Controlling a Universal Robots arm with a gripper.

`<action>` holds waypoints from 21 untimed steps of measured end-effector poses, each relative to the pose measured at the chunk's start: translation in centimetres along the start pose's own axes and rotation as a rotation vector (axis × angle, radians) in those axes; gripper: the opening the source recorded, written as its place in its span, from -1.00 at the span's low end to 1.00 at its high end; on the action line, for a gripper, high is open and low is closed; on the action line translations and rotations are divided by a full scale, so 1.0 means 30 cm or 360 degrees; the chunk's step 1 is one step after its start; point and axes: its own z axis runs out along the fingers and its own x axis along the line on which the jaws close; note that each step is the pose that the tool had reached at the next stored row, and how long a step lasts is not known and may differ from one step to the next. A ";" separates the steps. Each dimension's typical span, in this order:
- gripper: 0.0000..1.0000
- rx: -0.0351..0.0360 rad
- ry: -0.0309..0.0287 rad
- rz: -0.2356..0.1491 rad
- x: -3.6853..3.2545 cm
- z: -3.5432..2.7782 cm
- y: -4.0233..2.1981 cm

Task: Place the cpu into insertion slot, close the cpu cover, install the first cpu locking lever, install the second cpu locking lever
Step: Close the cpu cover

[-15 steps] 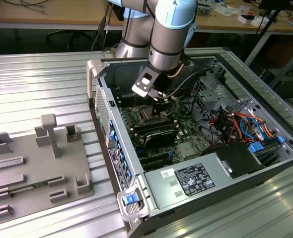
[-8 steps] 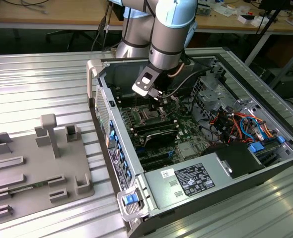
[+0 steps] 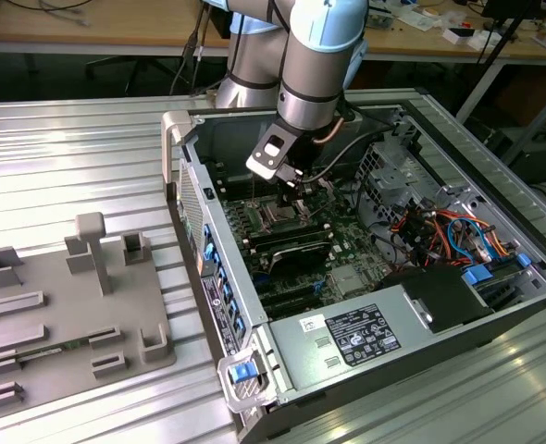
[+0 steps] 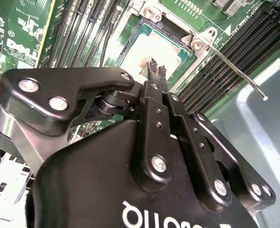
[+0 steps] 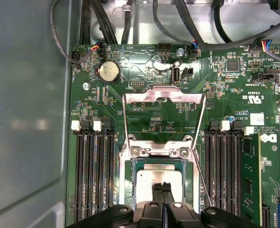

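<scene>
Your gripper [image 3: 291,185], pinched shut and empty near the exterior view's upper centre, is poised over the cpu [image 5: 147,183]: make sure it lies flat before touching the open cpu cover [image 5: 163,95].

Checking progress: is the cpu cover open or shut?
Open: in the first wrist view the cpu cover stands swung back, leaving the cpu uncovered.

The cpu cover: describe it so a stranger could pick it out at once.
Inside the open case, find the green motherboard and the cpu lying between black memory slots. The cpu cover is the thin silvery frame swung open, hinged beside the cpu; nothing else nearby is a bare metal square with an open centre.
</scene>
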 end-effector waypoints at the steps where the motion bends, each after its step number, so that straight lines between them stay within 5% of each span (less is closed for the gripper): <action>1: -0.79 0.0000 0.00000 0.0000 0.000 0.000 0.000; 10: -0.79 0.0000 -0.00003 0.0000 0.000 -0.001 0.001; 15: -0.79 0.0002 0.00008 0.0000 0.000 -0.004 0.020; 21: -0.79 0.0002 0.00007 0.0000 -0.001 -0.051 0.024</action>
